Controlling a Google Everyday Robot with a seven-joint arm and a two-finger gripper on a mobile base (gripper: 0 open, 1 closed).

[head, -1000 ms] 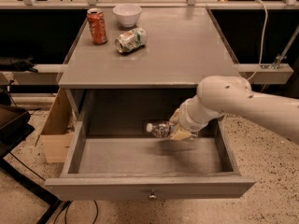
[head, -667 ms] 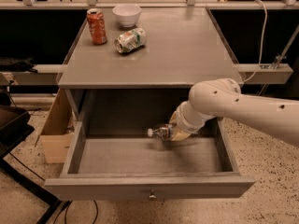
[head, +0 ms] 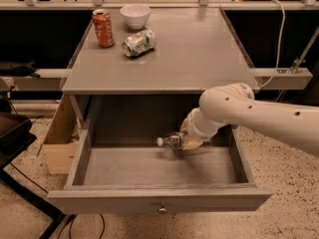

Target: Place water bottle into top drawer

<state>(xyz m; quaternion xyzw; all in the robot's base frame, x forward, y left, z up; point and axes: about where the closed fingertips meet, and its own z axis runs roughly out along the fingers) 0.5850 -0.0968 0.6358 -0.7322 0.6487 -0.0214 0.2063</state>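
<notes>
Three things sit on the counter (head: 189, 49) at the upper left of the frame: an orange can (head: 103, 28) standing upright near the left edge, a white bowl (head: 135, 15) just right of it toward the back, and a green-and-white can (head: 139, 43) lying on its side in front of the bowl. The three are close together but apart from one another.

Below the counter the top drawer (head: 159, 200) is pulled wide open, its grey floor bare to the camera and its flat front panel running along the bottom of the frame with a small metal knob (head: 162, 209) at its centre.

The white arm (head: 259, 116) comes in from the right edge of the frame and bends down under the counter's front lip. The jaws are at its end, just right of the frame's centre, inside the drawer opening near the back wall. They appear to be opening around the water bottle (head: 172, 141), though the wrist hides most of the grip. The bottle lies roughly level, white cap pointing to the left of the frame, its body running into the jaws. It is over the rear part of the drawer floor, right of the drawer's middle; whether it touches the floor I cannot tell.

A cardboard box (head: 59, 138) leans against the cabinet at the left, and a cable (head: 280, 34) hangs at the upper right.
</notes>
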